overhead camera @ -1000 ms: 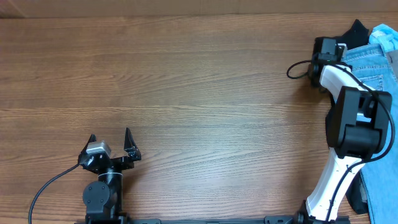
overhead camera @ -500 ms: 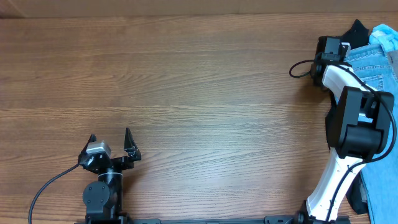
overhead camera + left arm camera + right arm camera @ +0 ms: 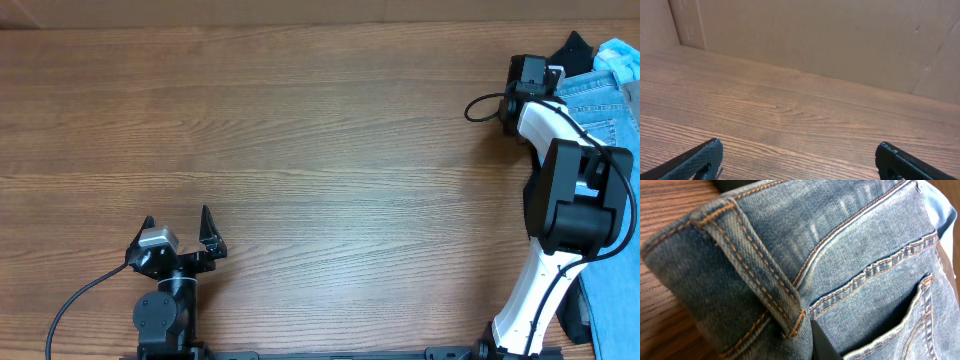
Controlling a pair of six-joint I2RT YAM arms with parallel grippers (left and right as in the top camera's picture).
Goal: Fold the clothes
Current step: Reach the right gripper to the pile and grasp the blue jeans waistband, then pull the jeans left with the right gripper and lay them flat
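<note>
Overhead view, from the left: the left gripper [image 3: 178, 218] is raised near the front edge of the wooden table [image 3: 330, 150], its jaws spread wide with nothing between them. A black cable [image 3: 75, 300] curls away from its base. In the left wrist view the two dark fingers [image 3: 695, 161] stand far apart at the bottom corners, over bare wood, and a brown cardboard wall [image 3: 815, 40] rises behind the table's far edge.

The middle of the table is plain wood grain.

At the right, the white and black right arm [image 3: 560, 170] stretches up along the table's edge to the far right corner. There the jeans [image 3: 600, 105] lie — light blue denim, partly off the picture's right side, with a black garment [image 3: 572, 47] just beyond them. The right gripper [image 3: 545, 80] is at the far-left edge of the denim, hidden from above by its own wrist.

The right wrist view is filled by the jeans: a bunched waistband [image 3: 715, 265] with a belt loop [image 3: 765, 295], orange stitching and a back pocket [image 3: 900, 325]. One dark finger [image 3: 821, 339] touches the denim just beside the loop — whether the jaws are clamped on the cloth I cannot tell.
</note>
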